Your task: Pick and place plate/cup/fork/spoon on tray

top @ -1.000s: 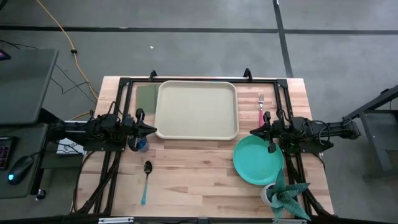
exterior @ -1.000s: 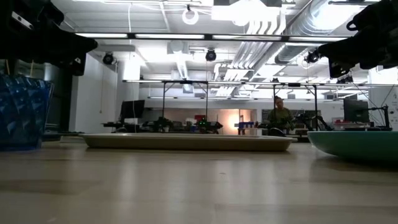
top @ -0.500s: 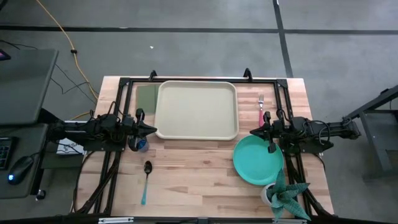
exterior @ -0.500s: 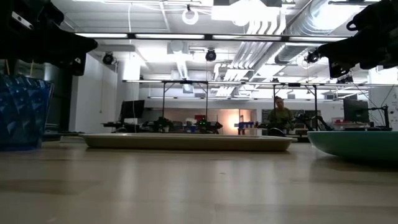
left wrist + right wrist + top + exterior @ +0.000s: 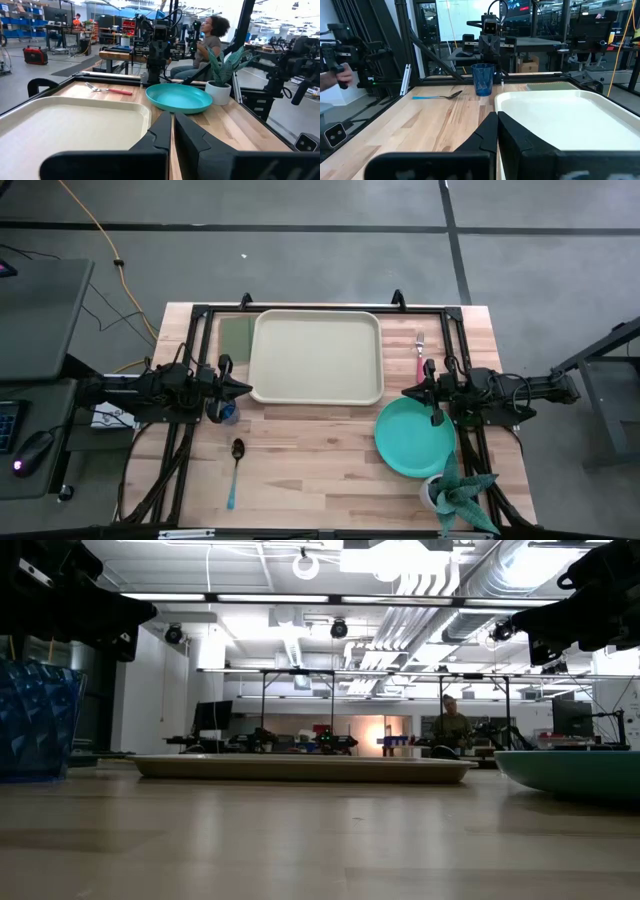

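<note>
Across the table [image 5: 330, 450] we see nothing moved since before; both end effectors, left [image 5: 244, 388] and right [image 5: 408, 393], stay pressed together. Only the wrist view shows a seated person [image 5: 210, 37] beyond the plate [image 5: 179, 97].

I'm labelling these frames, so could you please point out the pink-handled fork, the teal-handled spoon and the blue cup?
pink-handled metal fork [image 5: 419, 360], high view, handle.
teal-handled metal spoon [image 5: 234, 475], high view, handle.
translucent dark-blue plastic cup [image 5: 482, 79], right wrist view, side wall.

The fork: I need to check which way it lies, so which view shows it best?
The left wrist view: the fork lies unobstructed beyond the tray, tines and handle distinct. The high view shows it tiny; the low and right wrist views miss it.
</note>
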